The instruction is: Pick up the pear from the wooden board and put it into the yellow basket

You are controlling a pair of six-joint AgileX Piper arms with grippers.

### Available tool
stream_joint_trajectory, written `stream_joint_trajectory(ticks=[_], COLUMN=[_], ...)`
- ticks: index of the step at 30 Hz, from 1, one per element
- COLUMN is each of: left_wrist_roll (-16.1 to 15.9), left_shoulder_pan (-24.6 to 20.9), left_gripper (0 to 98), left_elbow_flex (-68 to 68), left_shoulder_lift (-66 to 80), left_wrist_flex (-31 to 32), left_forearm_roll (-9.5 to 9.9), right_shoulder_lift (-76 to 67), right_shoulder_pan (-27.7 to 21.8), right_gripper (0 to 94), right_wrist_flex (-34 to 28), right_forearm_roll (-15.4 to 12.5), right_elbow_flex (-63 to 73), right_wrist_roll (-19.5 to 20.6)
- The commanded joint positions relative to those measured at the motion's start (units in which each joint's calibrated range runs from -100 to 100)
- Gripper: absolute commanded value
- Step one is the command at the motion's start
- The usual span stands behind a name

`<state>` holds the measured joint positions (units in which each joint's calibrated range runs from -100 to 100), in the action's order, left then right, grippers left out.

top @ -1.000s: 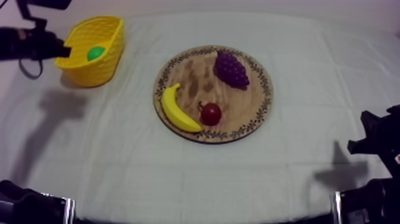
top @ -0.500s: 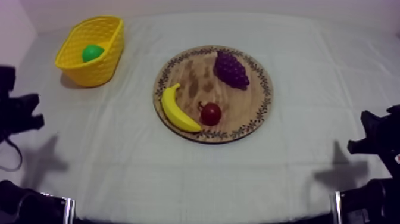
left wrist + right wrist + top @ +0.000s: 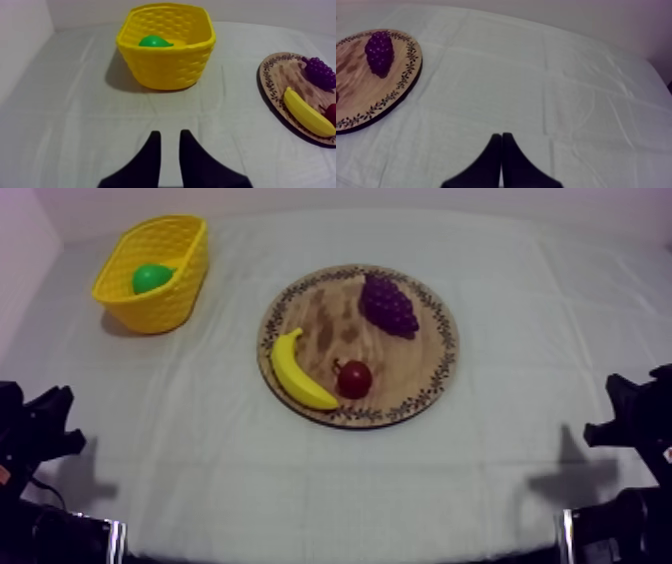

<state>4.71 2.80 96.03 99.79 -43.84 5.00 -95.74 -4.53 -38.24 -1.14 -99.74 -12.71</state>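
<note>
My left gripper [image 3: 170, 134] sits nearest, low at its own side of the table [image 3: 220, 478], fingers a little apart with nothing between them. A second ago this arm was up at the yellow basket [image 3: 190, 250]; it has since pulled right back. My right gripper [image 3: 501, 135] rests empty, fingers pressed together. Farther in, the round wooden board [image 3: 412, 373] carries the banana [image 3: 295, 373], the small red fruit [image 3: 354, 378] and the bunch of grapes [image 3: 388, 303]. Farthest off, the green pear [image 3: 150, 278] lies inside the basket. I judge the drop made and the task finished.
</note>
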Motion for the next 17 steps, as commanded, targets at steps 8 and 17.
stream_joint_trajectory(ticks=[8,17], left_wrist_roll=[7.21,5.85], left_shoulder_pan=[-0.01,-0.01], left_gripper=[2.7,0.2], left_elbow_flex=[3.55,3.73], left_shoulder_lift=[0.12,0.12], left_wrist_flex=[12.36,12.94], left_forearm_roll=[-2.62,-2.72], right_shoulder_lift=[-0.02,-0.02], right_shoulder_pan=[0.01,0.01], right_gripper=[0.3,0.3], right_wrist_flex=[0.01,0.01], right_forearm_roll=[0.00,0.00], right_elbow_flex=[-0.04,-0.04], right_wrist_roll=[-0.01,-0.02])
